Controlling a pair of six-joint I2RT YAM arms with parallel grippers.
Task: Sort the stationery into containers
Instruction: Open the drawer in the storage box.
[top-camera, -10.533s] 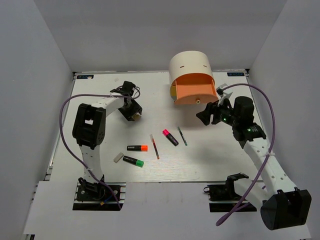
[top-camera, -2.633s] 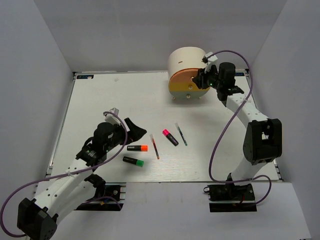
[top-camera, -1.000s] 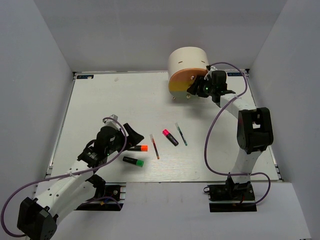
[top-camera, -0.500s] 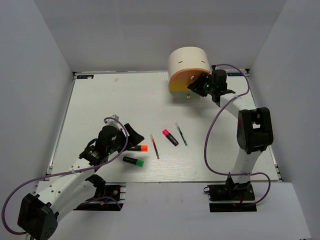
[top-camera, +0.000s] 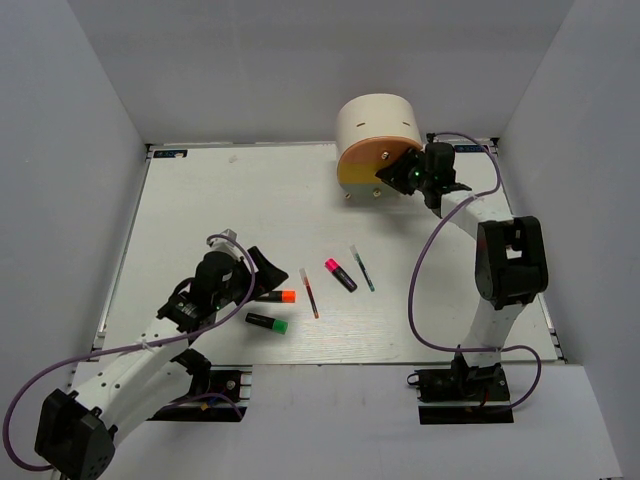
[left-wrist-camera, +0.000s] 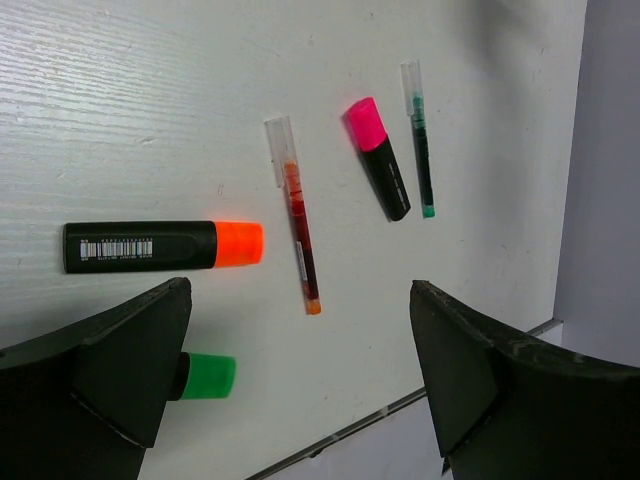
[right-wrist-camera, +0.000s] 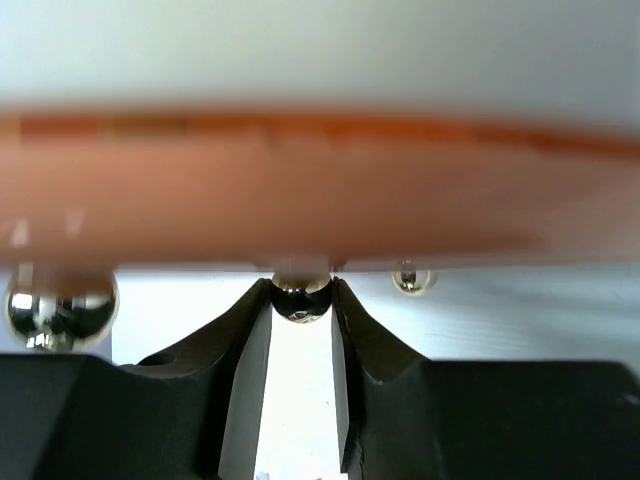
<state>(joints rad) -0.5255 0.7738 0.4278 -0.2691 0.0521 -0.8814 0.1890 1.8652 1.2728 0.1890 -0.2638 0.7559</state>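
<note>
Right hand (top-camera: 399, 172) is pinched on the small middle knob (right-wrist-camera: 302, 297) of the pink drawer front (right-wrist-camera: 320, 190), one finger on each side of the ball; that drawer looks pushed in, sitting flush in the cream desk unit (top-camera: 375, 125) at the back edge of the worktop (top-camera: 200, 200); two other knobs show in the wrist view, untouched.

Left hand (top-camera: 267, 268) is spread wide and holds nothing, hovering above the loose stationery at the near middle; orange highlighter (left-wrist-camera: 160, 246) lies flat under it, closer to the left finger than to centre; green highlighter (left-wrist-camera: 205, 376) is half hidden behind that finger; red pen (left-wrist-camera: 297, 230), pink highlighter (left-wrist-camera: 378, 172) and green pen (left-wrist-camera: 420, 140) lie further right, all apart from one another; no erasers visible.

Step, as I read it: getting a drawer open while lining up the next pick; eraser already cleared from the table. Next: right hand needs to draw the knob outward without slipping off it; left hand needs to centre over the orange barrel, drop, close across it; the green highlighter close by risks a bump.
</note>
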